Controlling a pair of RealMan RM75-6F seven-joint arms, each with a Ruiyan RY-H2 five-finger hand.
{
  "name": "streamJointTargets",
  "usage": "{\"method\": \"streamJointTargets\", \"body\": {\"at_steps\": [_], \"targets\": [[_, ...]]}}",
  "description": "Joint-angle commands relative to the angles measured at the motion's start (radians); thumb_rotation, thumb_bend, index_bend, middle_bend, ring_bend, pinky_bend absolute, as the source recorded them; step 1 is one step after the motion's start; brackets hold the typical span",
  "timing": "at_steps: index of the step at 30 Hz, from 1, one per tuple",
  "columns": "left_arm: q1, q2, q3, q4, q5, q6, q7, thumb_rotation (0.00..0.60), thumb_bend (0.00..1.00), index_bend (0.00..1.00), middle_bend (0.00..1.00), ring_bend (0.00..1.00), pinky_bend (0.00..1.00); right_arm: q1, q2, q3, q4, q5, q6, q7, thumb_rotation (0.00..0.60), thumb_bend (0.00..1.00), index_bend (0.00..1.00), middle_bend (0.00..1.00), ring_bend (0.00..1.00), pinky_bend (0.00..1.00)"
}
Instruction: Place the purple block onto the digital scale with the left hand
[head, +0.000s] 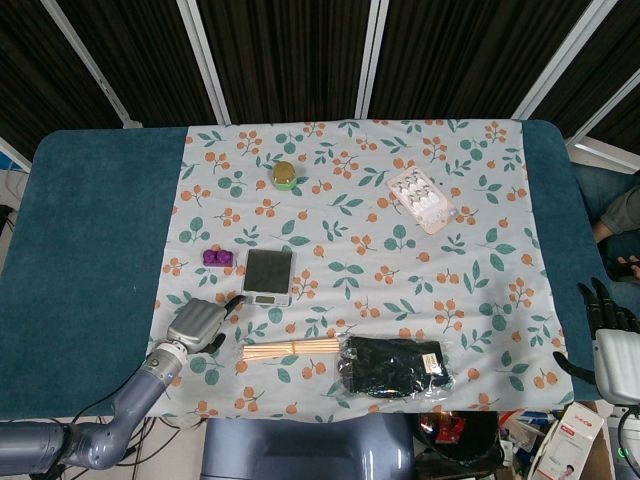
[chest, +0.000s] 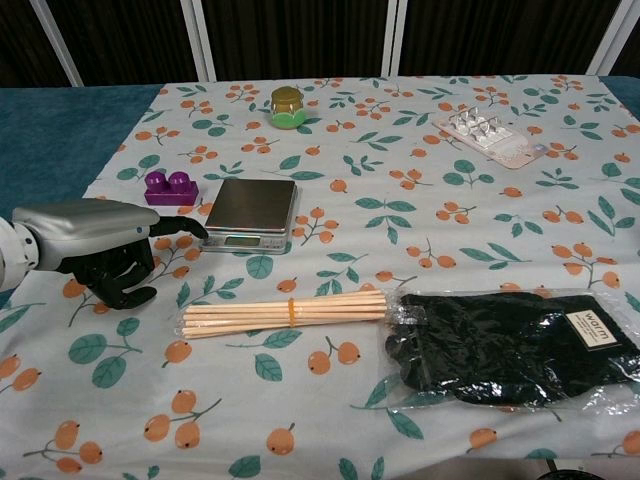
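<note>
The left robot hand (chest: 105, 250) hovers low over the floral-clothed tabletop (chest: 400, 250), fingers curled downward and holding nothing, one finger pointing toward the digital scale (chest: 252, 211). The purple block (chest: 170, 187) sits on the cloth just beside the scale's left edge, apart from the hand. Nearer the front lie a banded bundle of wooden sticks (chest: 288, 312) and a bagged pair of black gloves (chest: 505, 346). The right robot hand (head: 608, 318) waits at the tabletop's far right edge, fingers loosely spread, empty.
</note>
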Motion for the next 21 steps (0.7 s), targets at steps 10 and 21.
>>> {"method": "streamJointTargets", "body": {"at_steps": [10,21], "targets": [[0.003,0.012,0.004,-0.013,0.007,0.002,-0.003,0.6,0.46,0.12,0.8,0.72,0.62,0.001,-0.001,-0.001,0.002,-0.004,0.0,0.001,0.6,0.06,0.05,0.01,0.17,0.19],[0.002,0.015,0.003,-0.008,0.009,-0.002,-0.009,0.6,0.46,0.12,0.8,0.72,0.62,0.002,-0.003,0.0,0.003,-0.006,0.002,-0.003,0.6,0.06,0.05,0.01,0.17,0.19]]}}
